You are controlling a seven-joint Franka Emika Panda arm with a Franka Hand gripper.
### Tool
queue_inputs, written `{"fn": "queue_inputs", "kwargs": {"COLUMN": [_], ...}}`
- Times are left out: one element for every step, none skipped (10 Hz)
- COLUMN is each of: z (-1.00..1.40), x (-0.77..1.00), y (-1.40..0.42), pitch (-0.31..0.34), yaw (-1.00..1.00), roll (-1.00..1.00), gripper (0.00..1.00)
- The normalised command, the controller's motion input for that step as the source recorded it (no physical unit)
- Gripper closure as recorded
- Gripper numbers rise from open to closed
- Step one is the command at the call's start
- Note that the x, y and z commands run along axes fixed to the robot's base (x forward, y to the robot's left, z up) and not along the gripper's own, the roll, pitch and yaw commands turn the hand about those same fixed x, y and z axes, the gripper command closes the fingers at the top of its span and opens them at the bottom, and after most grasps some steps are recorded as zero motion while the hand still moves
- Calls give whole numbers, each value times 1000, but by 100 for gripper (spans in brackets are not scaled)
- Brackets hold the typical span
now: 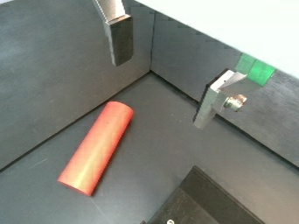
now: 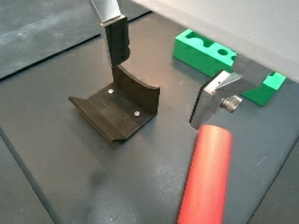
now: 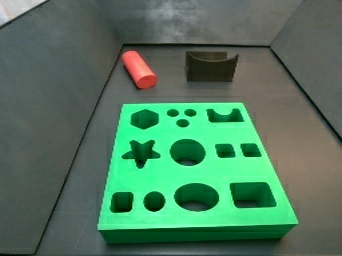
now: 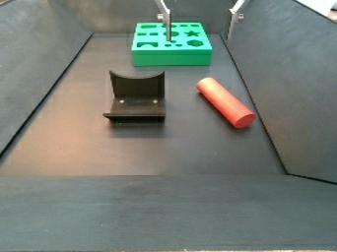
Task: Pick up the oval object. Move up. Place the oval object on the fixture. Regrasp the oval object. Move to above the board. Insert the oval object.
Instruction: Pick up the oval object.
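Note:
The red-coral oval object [image 3: 139, 67] lies flat on the dark floor near one side wall, apart from everything else; it also shows in the other side view as the oval object [image 4: 226, 101]. My gripper [image 1: 163, 93] hangs open above the floor with nothing between its fingers [image 2: 117, 44]. In both wrist views the oval object [image 1: 98, 146] [image 2: 207, 175] lies below and to one side of the jaws. The dark fixture [image 2: 117, 109] [image 4: 136, 96] stands beside it with its notch bare. The green board [image 3: 167, 176] lies flat, with a corner of the board [image 2: 211, 54] showing beyond the fingers.
Dark walls [image 3: 80, 60] enclose the floor on its sides and slope outward. The fixture [image 3: 210, 65] stands near the wall opposite the board's free end. In a side view only the gripper's fingertips [image 4: 165, 14] show, over the board [image 4: 168, 56].

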Motion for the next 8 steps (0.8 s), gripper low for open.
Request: {"fn": "queue_inputs", "kwargs": {"z": [-31,-94,-454,-629,-683,-717,-606,-437], "x": [0,0,63,20,31,86,126,166], "y": [0,0,-40,-54,-14,26,46,109], "pitch": [-6,-21,0,-86,-90,-119,-84,-73], "yaw": [0,9,423,646,800,843,817,686], "roll": [0,0,0,-19,-34,-94,-106,-173], "gripper": [0,0,0,0,0,0,0,0]}}
